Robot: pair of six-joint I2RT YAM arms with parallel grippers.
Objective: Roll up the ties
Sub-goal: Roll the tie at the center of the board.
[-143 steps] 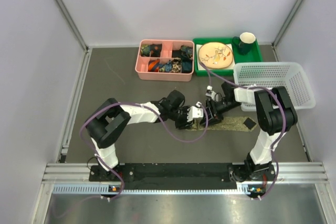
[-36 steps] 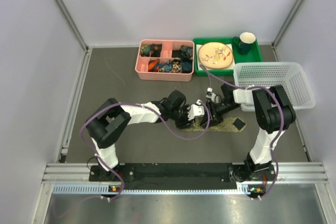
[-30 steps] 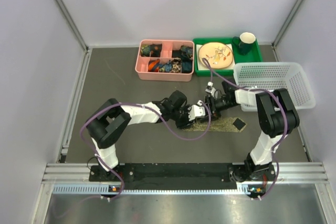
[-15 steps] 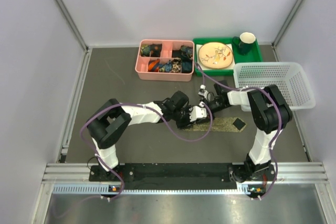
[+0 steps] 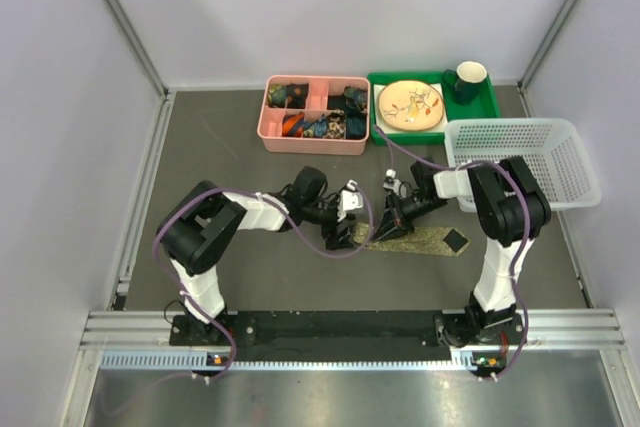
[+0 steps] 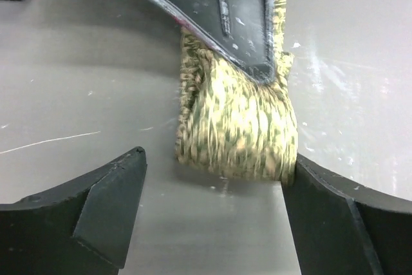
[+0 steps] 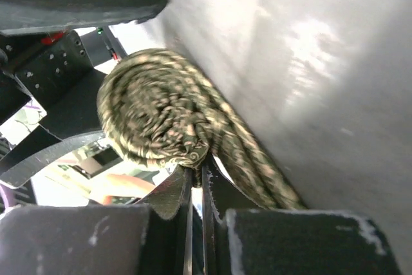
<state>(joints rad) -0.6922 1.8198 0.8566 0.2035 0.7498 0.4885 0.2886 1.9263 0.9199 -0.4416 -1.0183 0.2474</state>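
Tie [image 5: 418, 240] lies on tabletop [image 5: 240, 157], right of centre and near the white basket [image 5: 510, 123], with its dark tip pointing right. The other part is wound into a tight rolled end [image 6: 235, 123], which sits on the tabletop between the two grippers.

Right gripper [image 7: 195, 175]: jaws almost closed, pinching the rolled end at the outer edge of its spiral. One of its fingers lies across the top of the rolled end.

Left gripper [image 6: 219, 157]: jaws wide, straddling the rolled end. One finger looks to touch its side; the other stands apart.

Unrolled length lies flat.
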